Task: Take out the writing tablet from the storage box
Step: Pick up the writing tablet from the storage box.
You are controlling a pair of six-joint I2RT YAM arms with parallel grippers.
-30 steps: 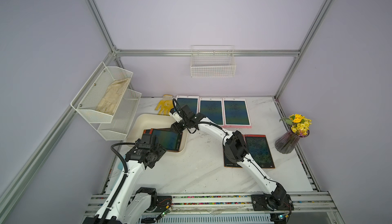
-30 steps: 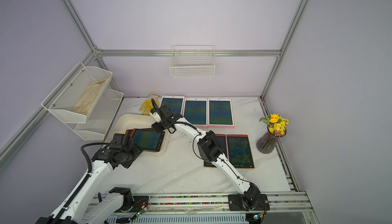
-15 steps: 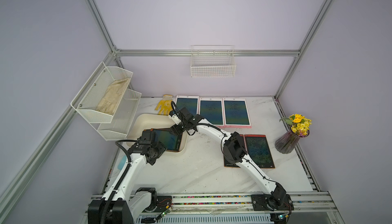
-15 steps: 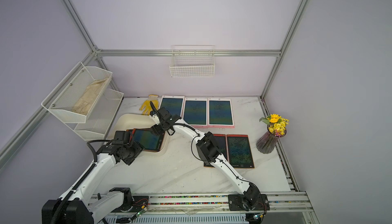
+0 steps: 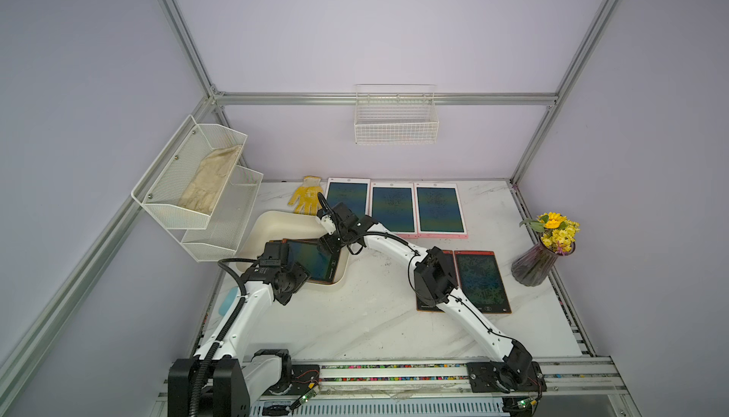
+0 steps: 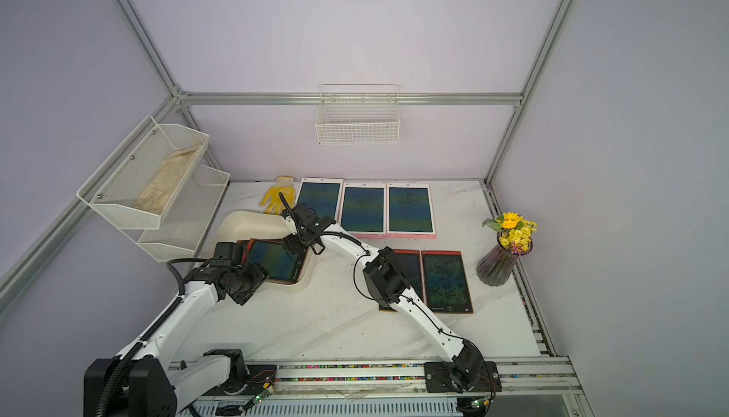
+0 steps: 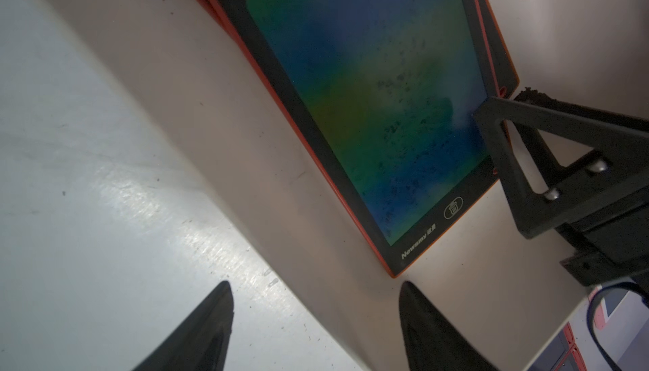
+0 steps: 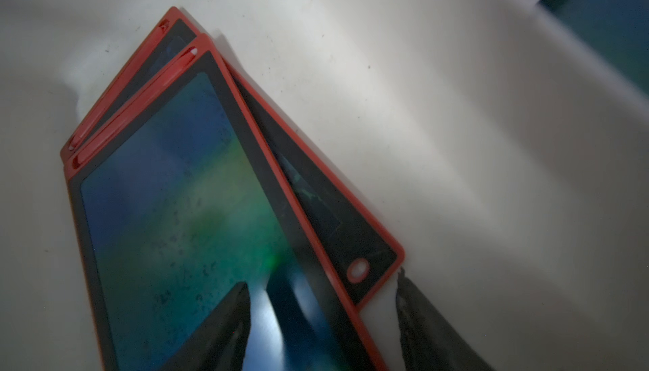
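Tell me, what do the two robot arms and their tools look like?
The left arm and right arm are smooth white tubes joined by chunky black motor blocks. A thick ribbed black hose follows the left one; thin black wires loop along the right. The left tool and right tool are matte black, each with two tapering pointed fingers.

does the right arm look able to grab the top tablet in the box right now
Probably yes: the right claw hangs open over one edge of the top tablet inside the box, with nothing between them. The left claw is apart from it.
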